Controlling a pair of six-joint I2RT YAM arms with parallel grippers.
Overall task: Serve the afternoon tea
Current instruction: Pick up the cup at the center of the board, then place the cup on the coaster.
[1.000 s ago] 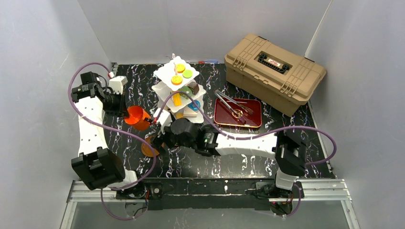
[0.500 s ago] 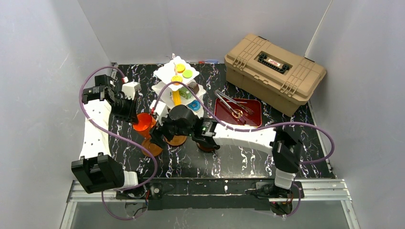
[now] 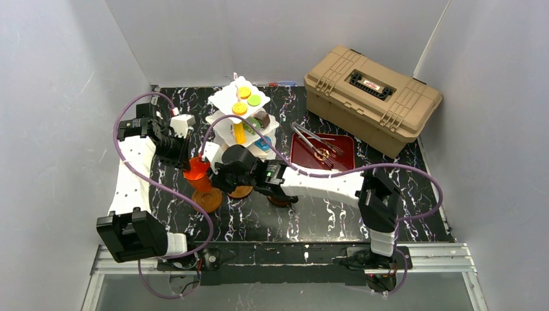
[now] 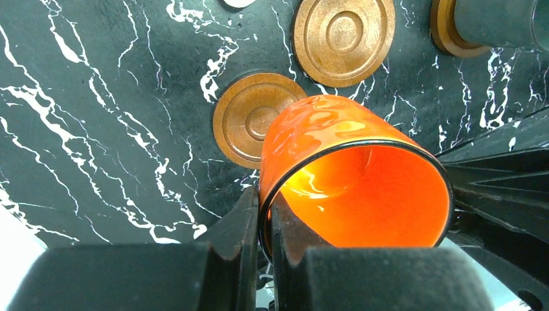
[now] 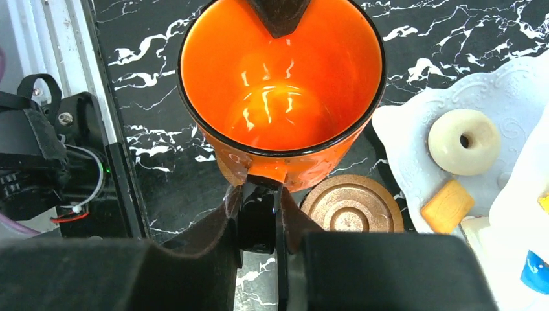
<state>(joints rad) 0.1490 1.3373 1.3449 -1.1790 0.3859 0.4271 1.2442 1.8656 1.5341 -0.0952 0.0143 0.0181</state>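
Black, white-veined marble table (image 3: 324, 217), grey walls on three sides; tan toolbox (image 3: 372, 97) shut at far right, out of the way of the serving.

White three-tier stand (image 3: 223, 99) sits far centre, loaded w/ toy pastries, prob. the centrepiece the cups get laid before; red tray (image 3: 343, 159) w/ metal tongs (image 3: 311, 142) lies btw stand and toolbox.

Both arms meet just left of the stand on one thing: the orange cup (image 4: 317, 139), roughly upright, over the near-left saucer (image 4: 249, 120); can't tell if its base touches. L gripper (image 4: 265, 220) is nearly closed, pinching the cup wall at the rim, one finger inside, one outside. R gripper (image 5: 259, 223) is closed to a slit on a dark piece under the cup's handle stub, seemingly the handle itself. Two holds at once reads as a hand-over or a steadying; can't say which.

Saucers run in a row before the stand: middle saucer (image 4: 343, 35) bare, dark cup (image 4: 498, 19) already on the third, so the orange one prob. goes on the first.

Smallest: cream donut (image 5: 464, 141) and yellow square pastry (image 5: 447, 206) on the stand's bottom plate.
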